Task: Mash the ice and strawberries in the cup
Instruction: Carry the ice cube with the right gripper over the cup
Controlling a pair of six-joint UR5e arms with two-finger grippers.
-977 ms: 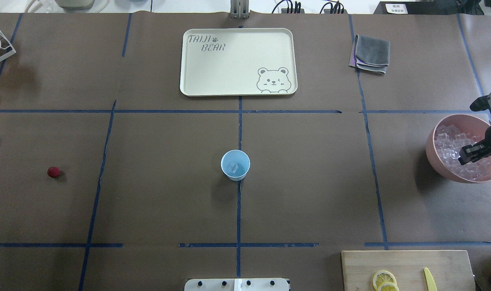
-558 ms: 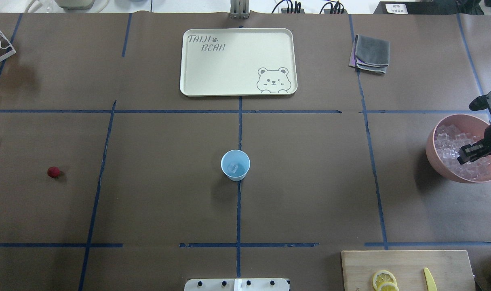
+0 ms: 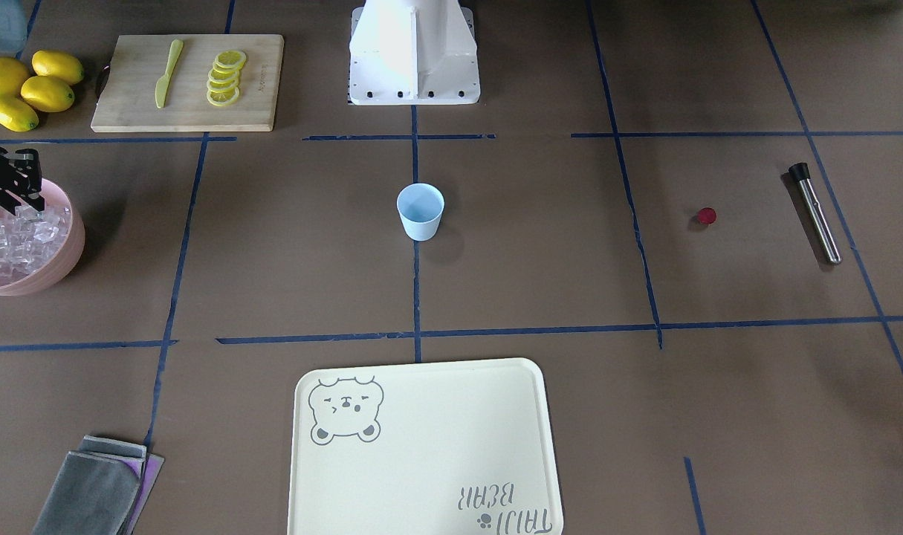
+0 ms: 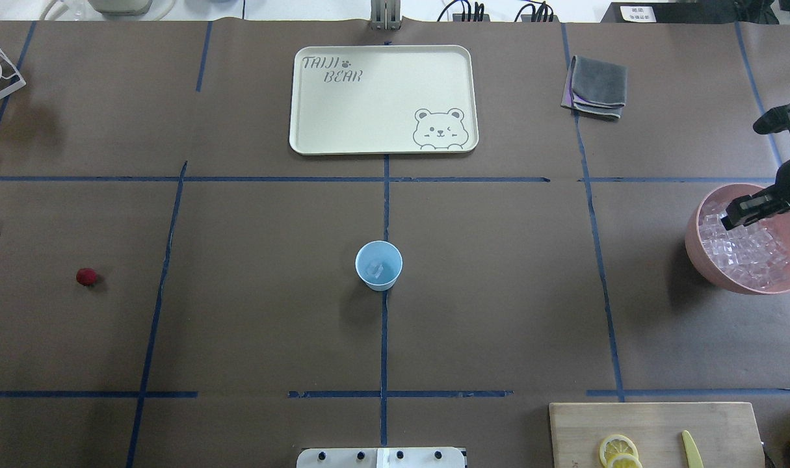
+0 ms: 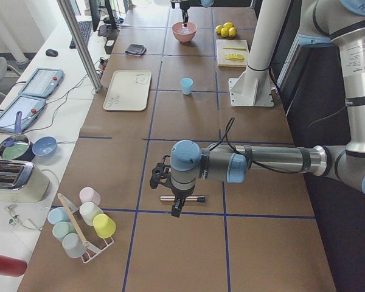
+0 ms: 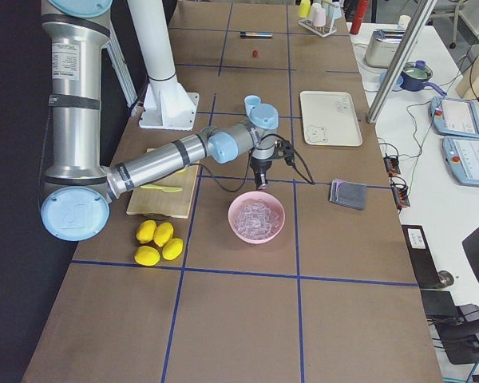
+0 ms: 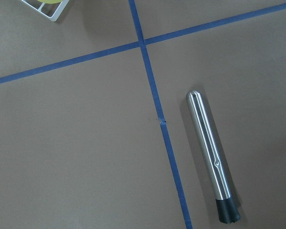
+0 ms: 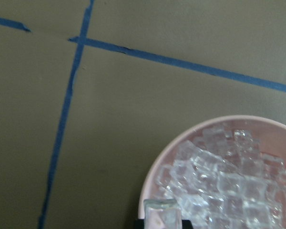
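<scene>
The pale blue cup [image 4: 378, 264] stands at the table's centre with one clear ice cube [image 4: 375, 268] inside. A heap of ice [image 4: 752, 253] fills the pink bowl [image 4: 694, 250] at the right. My right gripper [image 4: 751, 210] hovers over the bowl's far rim, shut on an ice cube [image 8: 162, 213] that shows at the bottom of the right wrist view. The red strawberry [image 4: 86, 277] lies alone on the left side. My left gripper [image 5: 170, 190] shows only in the exterior left view, above a steel muddler [image 7: 212, 160]; I cannot tell its state.
A cream tray [image 4: 383, 99] lies beyond the cup, a folded grey cloth [image 4: 596, 86] to its right. A cutting board [image 4: 655, 434] with lemon slices and a yellow knife sits at the near right, whole lemons [image 3: 27, 88] beside it. A rack of cups [image 5: 85, 225] stands far left.
My right gripper has come up out of the ice heap and shifted toward the bowl's far rim, with a cube between its fingers. Cup and strawberry have not moved.
</scene>
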